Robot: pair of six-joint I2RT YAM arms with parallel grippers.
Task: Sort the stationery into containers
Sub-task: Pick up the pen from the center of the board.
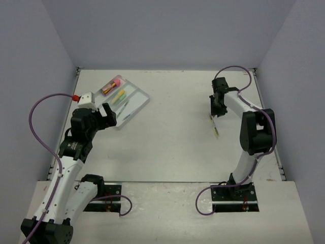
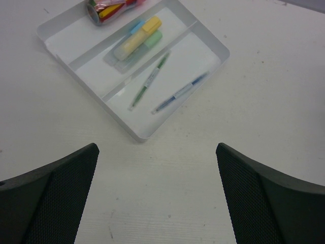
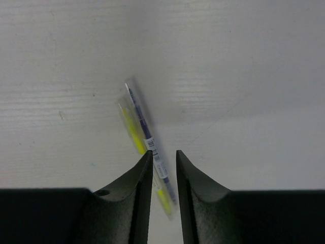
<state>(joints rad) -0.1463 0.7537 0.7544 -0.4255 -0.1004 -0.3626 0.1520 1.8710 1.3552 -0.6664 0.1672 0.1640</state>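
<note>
White worktop (image 1: pixel 172 147) under grey walls (image 1: pixel 167 30), left jaws wide apart beside tray (image 2: pixel 213 48) of highlighters (image 2: pixel 137 40), right jaws slightly open above thin pens (image 3: pixel 144 129), purple and yellow.

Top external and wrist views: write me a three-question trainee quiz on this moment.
1. True or false: the left gripper stands open.
2. How many pens lie in the tray compartment nearest it?
3. The right gripper grips: A) a highlighter, B) thin pens, C) nothing.
Key: 1 true; 2 two, a green pen and a blue pen; 3 C.
</note>
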